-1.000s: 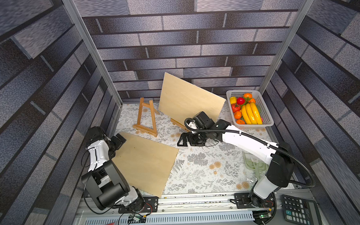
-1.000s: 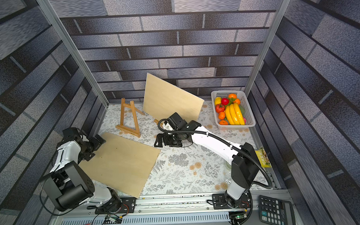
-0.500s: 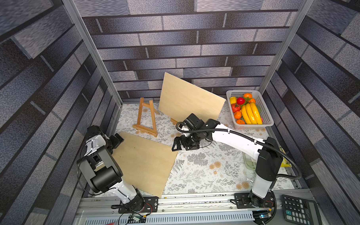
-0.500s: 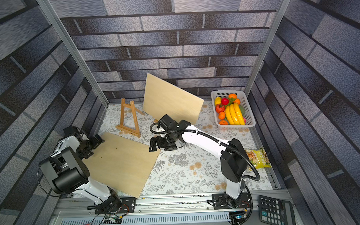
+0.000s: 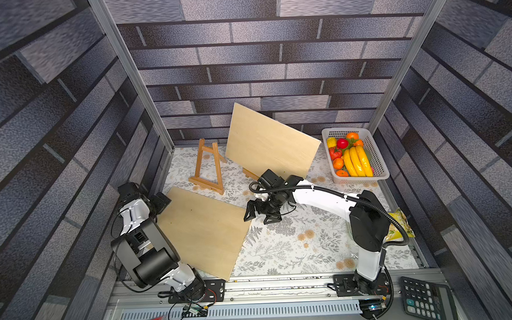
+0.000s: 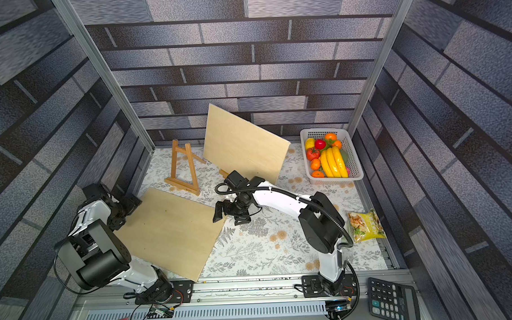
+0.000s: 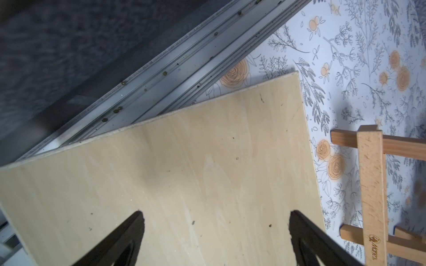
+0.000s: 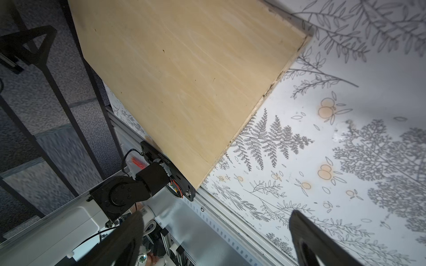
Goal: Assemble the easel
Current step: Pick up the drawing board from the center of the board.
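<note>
Looking down in both top views, the loose board (image 5: 203,230) lies flat on the flowered table (image 5: 310,246) at about 8 o'clock, its near corner reaching the front rail (image 5: 282,283). The easel (image 5: 208,168) stands empty and upright at 11 o'clock, just past the board's far edge. A second board (image 5: 270,144) leans upright at 12 o'clock. The left gripper (image 5: 162,200) sits at the board's 9 o'clock corner with its jaws spread, pinching nothing. The right gripper (image 5: 261,214) hangs just beside the 3 o'clock corner, equally wide and empty. The fruit basket (image 5: 377,159) at 2 o'clock is well apart.

From the left wrist, both black fingers (image 7: 119,239) stand apart over the board's face. Whether they touch it I cannot tell. The side rail (image 7: 161,76) runs close along one edge.

From the right wrist, the board's layered edge faces the spread fingers (image 8: 306,235) with bare cloth between. One corner lies over the left arm's base plate (image 8: 166,170).

It looks like thin plywood: stiff, light and smooth-faced, so it would probably slide under a flat press. The edges at opposite corners seem the best hold, tipped so a jaw can get underneath. Open cloth from 3 to 6 o'clock gives swinging room, while 9 o'clock is cramped by wall and rail. The easel looks light and easily knocked over.
</note>
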You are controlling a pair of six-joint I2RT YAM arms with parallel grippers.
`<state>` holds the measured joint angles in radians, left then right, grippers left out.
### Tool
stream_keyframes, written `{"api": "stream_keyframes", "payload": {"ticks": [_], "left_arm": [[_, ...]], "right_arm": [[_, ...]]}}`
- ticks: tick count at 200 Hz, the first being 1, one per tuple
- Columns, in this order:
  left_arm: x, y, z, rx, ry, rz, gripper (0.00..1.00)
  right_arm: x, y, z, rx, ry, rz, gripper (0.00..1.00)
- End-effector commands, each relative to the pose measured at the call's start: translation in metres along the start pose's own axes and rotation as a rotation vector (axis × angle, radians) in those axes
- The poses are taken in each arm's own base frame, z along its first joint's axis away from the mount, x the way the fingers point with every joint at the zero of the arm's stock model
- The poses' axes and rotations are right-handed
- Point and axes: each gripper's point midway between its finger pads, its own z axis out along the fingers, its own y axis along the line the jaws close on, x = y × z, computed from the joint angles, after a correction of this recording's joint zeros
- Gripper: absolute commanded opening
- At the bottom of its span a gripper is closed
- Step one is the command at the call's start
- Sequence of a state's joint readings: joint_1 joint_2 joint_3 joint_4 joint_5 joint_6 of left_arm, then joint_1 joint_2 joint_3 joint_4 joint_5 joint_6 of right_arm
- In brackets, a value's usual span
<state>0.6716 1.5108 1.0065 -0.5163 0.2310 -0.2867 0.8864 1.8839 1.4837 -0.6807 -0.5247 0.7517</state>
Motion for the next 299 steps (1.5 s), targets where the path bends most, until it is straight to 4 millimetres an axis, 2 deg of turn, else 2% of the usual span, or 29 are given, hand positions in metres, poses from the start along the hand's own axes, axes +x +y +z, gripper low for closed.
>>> {"api": "stream_keyframes", "payload": {"ticks": [1, 21, 35, 41, 53, 68, 76, 82, 106, 129, 161, 181, 206, 250, 253, 260, 299], "left_arm": [[-0.009, 0.0, 0.011, -0.023, -0.042, 0.049, 1.0], [-0.005, 0.003, 0.022, 0.002, -0.025, -0.005, 1.0], [-0.001, 0.005, 0.026, 0.02, -0.027, -0.031, 0.91], [-0.001, 0.005, 0.025, 0.028, -0.042, -0.034, 0.81], [0.0, 0.009, 0.024, 0.027, -0.053, -0.052, 0.54], [0.001, 0.014, 0.023, 0.026, -0.057, -0.061, 0.36], [0.0, 0.017, 0.024, 0.021, -0.056, -0.056, 0.13], [-0.001, 0.018, 0.025, 0.017, -0.058, -0.057, 0.0], [-0.007, 0.025, 0.027, -0.023, -0.072, -0.054, 0.0], [-0.018, 0.027, 0.024, -0.121, -0.152, 0.037, 0.0], [-0.027, 0.01, 0.028, -0.196, -0.164, 0.166, 0.0], [-0.025, -0.002, 0.034, -0.266, -0.125, 0.289, 0.0], [-0.023, 0.001, 0.033, -0.346, -0.082, 0.364, 0.0], [-0.034, -0.001, 0.037, -0.524, 0.012, 0.567, 0.0], [-0.036, -0.002, 0.037, -0.534, 0.009, 0.577, 0.0], [-0.038, -0.002, 0.038, -0.553, 0.01, 0.595, 0.0], [-0.042, 0.005, 0.06, -0.607, 0.097, 0.633, 0.0]], "right_arm": [[0.0, 0.017, -0.009, -0.043, -0.017, -0.032, 0.99], [0.002, 0.018, -0.01, -0.05, -0.009, -0.044, 0.98], [0.002, 0.019, -0.009, -0.059, -0.01, -0.046, 0.98], [0.001, 0.019, -0.008, -0.063, -0.01, -0.045, 0.97], [-0.001, 0.022, -0.008, -0.075, -0.018, -0.047, 0.97], [-0.004, 0.025, -0.006, -0.088, -0.02, -0.049, 0.98], [-0.005, 0.027, -0.005, -0.096, -0.021, -0.05, 0.98], [-0.006, 0.028, -0.004, -0.101, -0.018, -0.049, 0.97], [-0.008, 0.031, -0.001, -0.115, -0.007, -0.048, 0.97], [-0.008, 0.031, 0.004, -0.122, 0.019, -0.04, 0.98], [-0.009, 0.033, 0.011, -0.134, 0.05, -0.028, 0.98], [-0.011, 0.036, 0.014, -0.146, 0.063, -0.025, 0.97], [-0.015, 0.041, 0.015, -0.164, 0.073, -0.024, 0.97], [-0.021, 0.045, 0.01, -0.197, 0.086, -0.016, 0.97], [-0.023, 0.038, 0.02, -0.185, 0.101, 0.002, 0.97], [-0.025, 0.037, 0.022, -0.187, 0.105, 0.008, 0.97], [-0.035, 0.042, 0.024, -0.212, 0.12, 0.018, 0.96]]}}
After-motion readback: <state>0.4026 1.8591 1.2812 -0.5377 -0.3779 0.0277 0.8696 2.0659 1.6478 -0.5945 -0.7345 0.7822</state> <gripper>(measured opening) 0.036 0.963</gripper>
